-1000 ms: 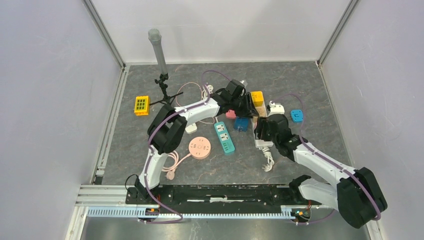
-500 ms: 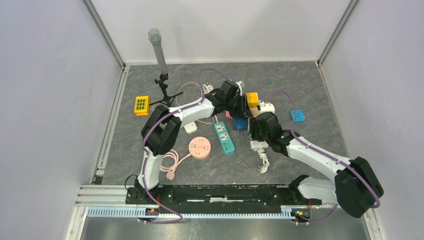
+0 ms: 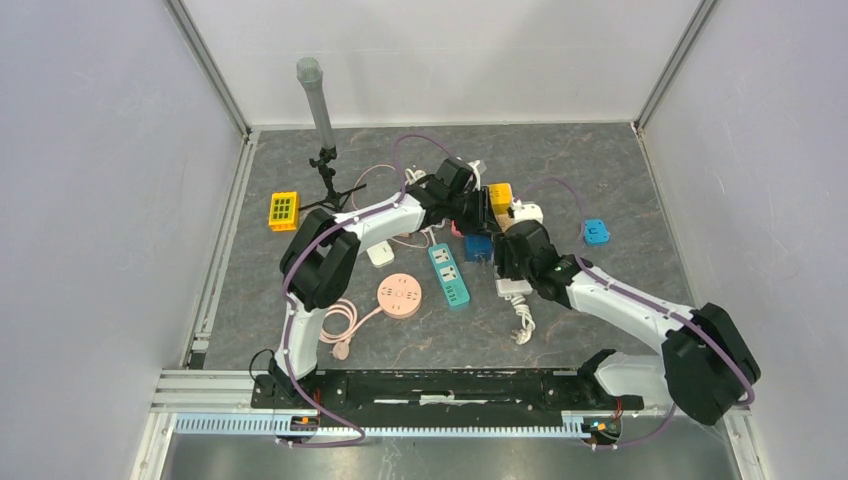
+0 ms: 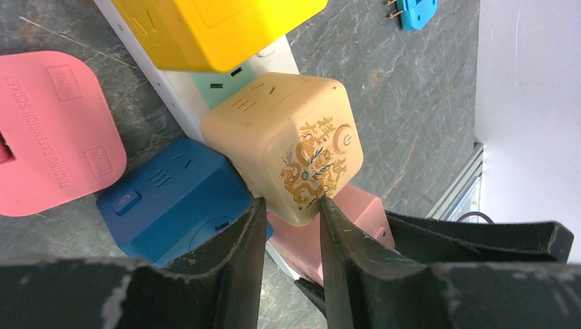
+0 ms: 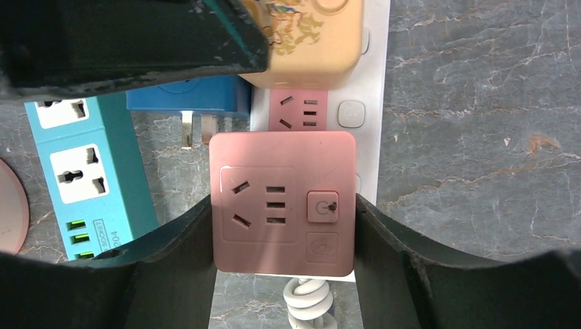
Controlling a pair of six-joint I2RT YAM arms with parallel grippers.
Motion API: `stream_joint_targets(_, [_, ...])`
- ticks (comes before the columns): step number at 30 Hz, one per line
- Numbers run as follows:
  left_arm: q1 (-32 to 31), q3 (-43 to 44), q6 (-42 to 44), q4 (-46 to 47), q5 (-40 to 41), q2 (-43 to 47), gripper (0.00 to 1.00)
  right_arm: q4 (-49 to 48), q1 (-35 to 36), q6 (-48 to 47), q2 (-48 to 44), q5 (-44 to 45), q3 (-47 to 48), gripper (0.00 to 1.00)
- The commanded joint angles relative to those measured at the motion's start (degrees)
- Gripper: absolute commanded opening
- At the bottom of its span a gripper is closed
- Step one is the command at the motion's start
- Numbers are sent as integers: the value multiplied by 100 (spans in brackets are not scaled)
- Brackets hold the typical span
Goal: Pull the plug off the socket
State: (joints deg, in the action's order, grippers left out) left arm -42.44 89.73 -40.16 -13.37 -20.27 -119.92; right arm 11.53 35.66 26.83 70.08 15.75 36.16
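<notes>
My right end effector [image 5: 282, 203] was closed on the pink plug [image 5: 274, 185], one finger flat against each side. This plug sat on the white socket strip [image 5: 380, 103], near its cord end. My left end effector [image 4: 288, 205] was narrow, with its tips at the lower edge of the beige plug [image 4: 281, 137] on the same strip; whether it pressed there I could not tell. I judged the left should keep the strip down on the surface [image 5: 479, 137] while the right pulled straight up, without tilting
</notes>
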Motion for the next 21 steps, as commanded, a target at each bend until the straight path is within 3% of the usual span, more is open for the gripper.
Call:
stream_joint_targets(1, [7, -187, 578, -1139, 340, -263, 40, -450, 532, -92, 342, 251, 684, 0])
stream_joint_targets(5, [57, -166, 738, -1262, 313, -272, 40, -328, 543, -200, 224, 442, 662, 0])
stream_joint_targets(11, [139, -219, 846, -1331, 276, -279, 40, -1038, -196, 126, -389, -880, 137, 0])
stream_joint_targets(21, [209, -157, 1240, -1573, 443, -355, 39, -441, 495, -490, 386, 173, 914, 0])
